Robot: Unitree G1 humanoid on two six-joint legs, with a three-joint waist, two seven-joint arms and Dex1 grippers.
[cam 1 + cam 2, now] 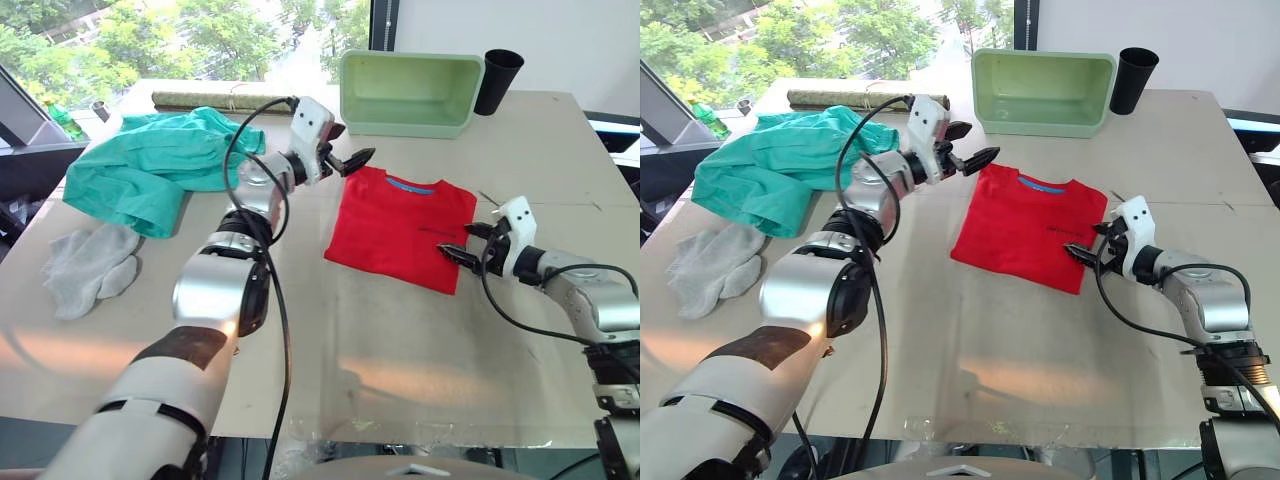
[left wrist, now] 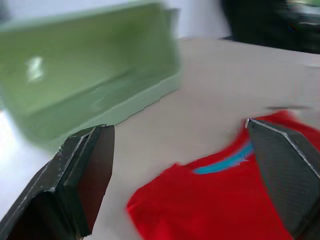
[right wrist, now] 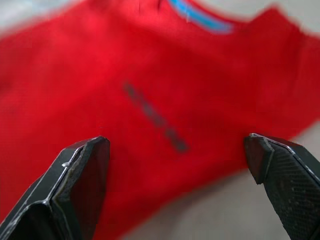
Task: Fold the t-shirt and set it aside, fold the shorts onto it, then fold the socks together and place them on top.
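Note:
The red t-shirt [image 1: 400, 228] lies folded into a rectangle at the table's middle, its blue neck tag [image 1: 411, 186] on the far edge. My left gripper [image 1: 352, 146] hovers open just off the shirt's far left corner, holding nothing. At the shirt's right edge my right gripper [image 1: 459, 241] is open and low, pointing at the fabric [image 3: 150, 100]. The teal shorts [image 1: 150, 166] sit crumpled at the far left. Two light grey socks [image 1: 90, 265] lie flat near the left edge.
A pale green bin [image 1: 410, 92] stands at the back centre, with a black cup [image 1: 497, 82] beside it on the right. A rolled mat [image 1: 215, 98] lies along the far edge behind the shorts. Bare tabletop [image 1: 400, 350] stretches in front of the shirt.

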